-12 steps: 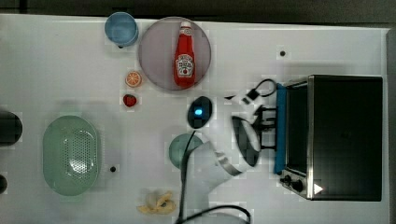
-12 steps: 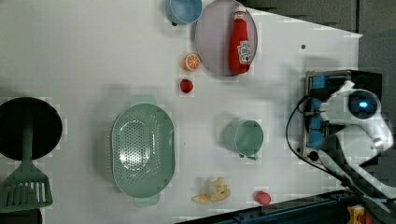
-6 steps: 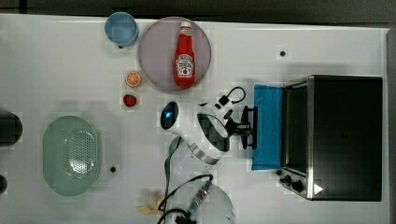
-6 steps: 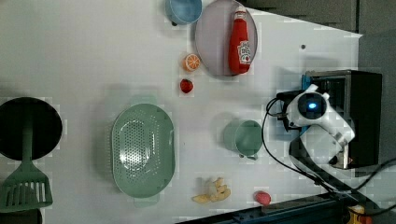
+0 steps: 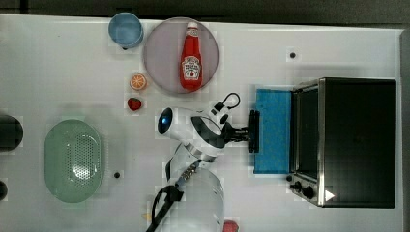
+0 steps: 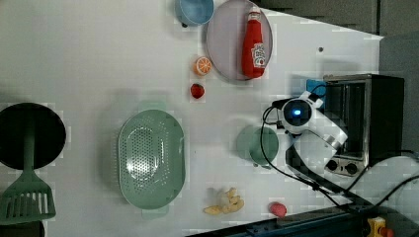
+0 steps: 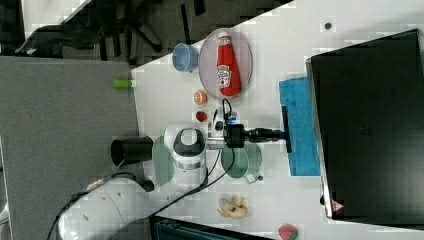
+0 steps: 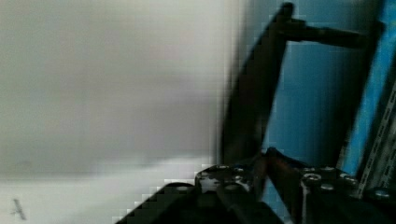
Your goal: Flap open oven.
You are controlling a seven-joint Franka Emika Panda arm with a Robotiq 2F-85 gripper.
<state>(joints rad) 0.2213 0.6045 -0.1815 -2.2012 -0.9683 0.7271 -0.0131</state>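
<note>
Spanning each scene view, a white tabletop (image 5: 290, 29) carries everything, with dark floor beyond its far edge at the top view's top and a grey panel at the right view's left. One oven (image 5: 355, 140) sits at the top view's right, its long axis running up and down the top view and its front facing the top view's left; its blue door (image 5: 273, 130) lies flapped down flat on that side, hinge against the oven. One white arm (image 5: 193, 145) reaches in from the top view's bottom. One green colander (image 5: 72, 159) lies at the top view's left, one grey plate (image 5: 164, 53) holds one ketchup bottle (image 5: 192, 60), and one blue cup (image 5: 124, 29) stands beside the plate. The tool (image 5: 249, 131) is clenched on the door's dark handle (image 5: 253, 131), at the door's outer edge.
</note>
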